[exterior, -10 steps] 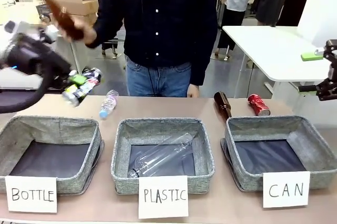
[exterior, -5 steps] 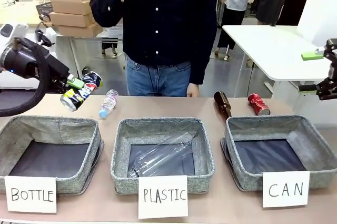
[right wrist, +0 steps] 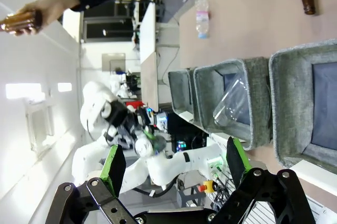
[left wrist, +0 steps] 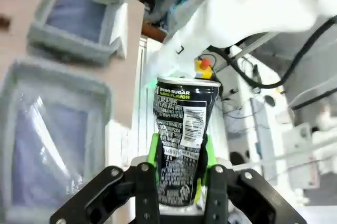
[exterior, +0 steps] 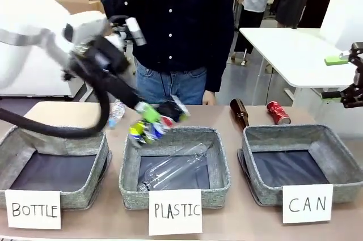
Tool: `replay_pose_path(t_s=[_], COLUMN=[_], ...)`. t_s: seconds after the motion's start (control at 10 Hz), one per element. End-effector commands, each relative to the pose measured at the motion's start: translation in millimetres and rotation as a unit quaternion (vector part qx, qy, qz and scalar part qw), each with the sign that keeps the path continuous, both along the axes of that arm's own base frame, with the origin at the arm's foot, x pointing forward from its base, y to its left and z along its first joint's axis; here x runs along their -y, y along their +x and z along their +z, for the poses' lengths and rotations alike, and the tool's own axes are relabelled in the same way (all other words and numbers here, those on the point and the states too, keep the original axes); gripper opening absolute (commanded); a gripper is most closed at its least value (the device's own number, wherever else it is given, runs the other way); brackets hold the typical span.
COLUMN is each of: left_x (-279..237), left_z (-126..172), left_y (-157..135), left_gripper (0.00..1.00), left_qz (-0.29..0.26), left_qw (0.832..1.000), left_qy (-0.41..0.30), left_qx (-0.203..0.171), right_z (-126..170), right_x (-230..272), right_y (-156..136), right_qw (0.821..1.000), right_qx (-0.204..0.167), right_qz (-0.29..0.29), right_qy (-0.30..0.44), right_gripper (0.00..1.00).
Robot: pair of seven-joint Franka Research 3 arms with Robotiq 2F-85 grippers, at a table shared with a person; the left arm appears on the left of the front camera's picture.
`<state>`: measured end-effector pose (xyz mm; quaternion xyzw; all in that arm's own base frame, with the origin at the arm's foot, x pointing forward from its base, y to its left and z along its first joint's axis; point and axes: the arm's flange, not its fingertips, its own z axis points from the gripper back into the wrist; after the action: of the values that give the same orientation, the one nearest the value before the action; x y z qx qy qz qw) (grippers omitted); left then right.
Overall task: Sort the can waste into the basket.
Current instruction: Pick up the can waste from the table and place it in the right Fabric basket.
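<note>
The left gripper [left wrist: 180, 155] has its jaws pinching the black can [left wrist: 181, 129] by its lower part, one green pad on each side. The print "ZERO SUGAR" can be read near the can's top rim. In the front view this arm reaches from the left across the surface [exterior: 68, 113]. The can hangs in the air, blurred, above the back left corner of the bin marked "PLASTIC" [exterior: 129, 167], in which a clear plastic bottle [exterior: 176, 167] lies. The basket [exterior: 340, 161] with the white card [exterior: 308, 203] lettered "CAN" stands at the right end of the row, well apart from the held can. The red can [exterior: 278, 112] lies on the surface just behind this basket, beside a brown bottle [exterior: 239, 112]. The right gripper [right wrist: 176, 166] is up at the right edge, away from the things, with its jaws spread wide and nothing between them. The person's hand [right wrist: 39, 13] holds a second brown bottle [right wrist: 16, 22] in the air.
</note>
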<state>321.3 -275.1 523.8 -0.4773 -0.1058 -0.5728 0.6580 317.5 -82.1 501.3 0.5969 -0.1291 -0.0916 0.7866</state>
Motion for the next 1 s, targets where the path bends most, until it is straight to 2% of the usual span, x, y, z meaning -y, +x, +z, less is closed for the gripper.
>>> replay_pose_path(t_s=[0.0,0.1,0.2,0.3,0.5,0.6,0.7,0.9], left_x=[73,123,172,217,284,311,323,314], left_z=[-4,0,0,-1,-14,-23,-36,-47], left_y=[13,4,2,7,32,45,55,63], left_gripper=[0.36,0.36,0.36,0.36,0.36,0.36,0.36,0.36], left_qz=[-0.017,-0.032,-0.026,-0.018,-0.001,0.007,0.011,0.012], left_qw=[0.996,0.994,0.986,0.98,0.976,0.975,0.977,0.98], left_qy=[-0.019,-0.013,-0.01,-0.006,-0.011,-0.006,0.015,0.031], left_qx=[0.086,0.105,0.163,0.199,0.218,0.22,0.214,0.195], right_z=[0,-10,-24,-42,-78,-84,-63,-63], right_x=[56,88,116,137,171,184,157,157], right_y=[-34,-53,-73,-100,-145,-147,-140,-140], right_qw=[0.999,0.998,0.994,0.993,0.992,0.985,0.989,0.989], right_qx=[0.016,0.006,-0.01,-0.029,-0.024,-0.008,-0.04,-0.04], right_qz=[-0.032,-0.06,-0.092,-0.093,-0.1,-0.12,-0.118,-0.118], right_qy=[0.016,0.032,0.051,0.059,0.078,0.12,0.078,0.078], right_gripper=[1.0,1.0,1.0,1.0,1.0,1.0,1.0,1.0])
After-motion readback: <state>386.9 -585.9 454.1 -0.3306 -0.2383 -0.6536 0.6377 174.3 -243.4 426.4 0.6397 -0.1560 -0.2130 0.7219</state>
